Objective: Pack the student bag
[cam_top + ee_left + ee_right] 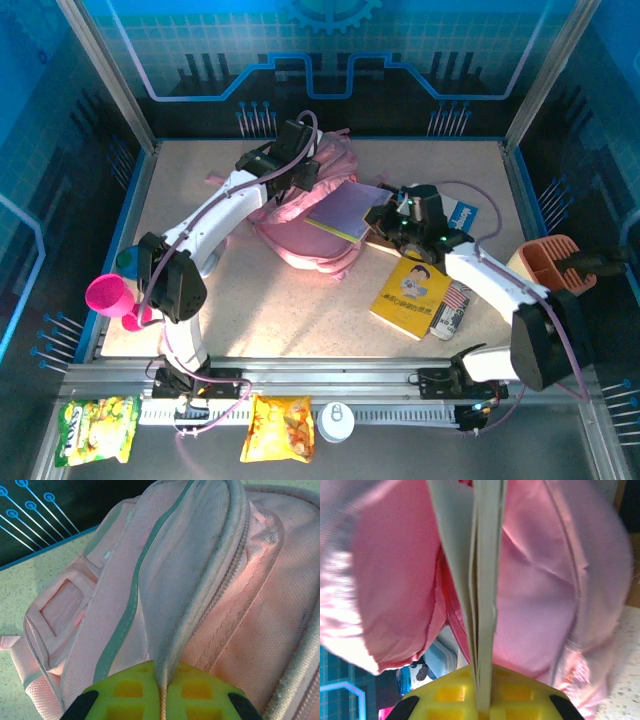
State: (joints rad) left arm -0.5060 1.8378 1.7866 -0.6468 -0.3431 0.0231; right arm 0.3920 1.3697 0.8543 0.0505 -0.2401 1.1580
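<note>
Large soft pink fabric student bag [288, 235] lying far-centre on desk [300, 310]; left hand [161, 682] pinching bag's rim fold; right hand [482, 692] pinching thin lilac notebook [340, 210] at mouth. Risks: fold slips, mouth collapses; notebook corner snags zip, buckles; bag skids left

We see a speckled beige table [300, 325] edged in blue. Behind the table rises a blue back wall [420, 50] printed with a grid, dark circuit lines and a gear [330, 10] at its top. Slanting metal posts [105, 70] stand at the table's far corners, and dark blue side walls [40, 200] flank it. A metal rail [330, 378] runs along the table's near edge. Bright light falls across the table's near half.
</note>
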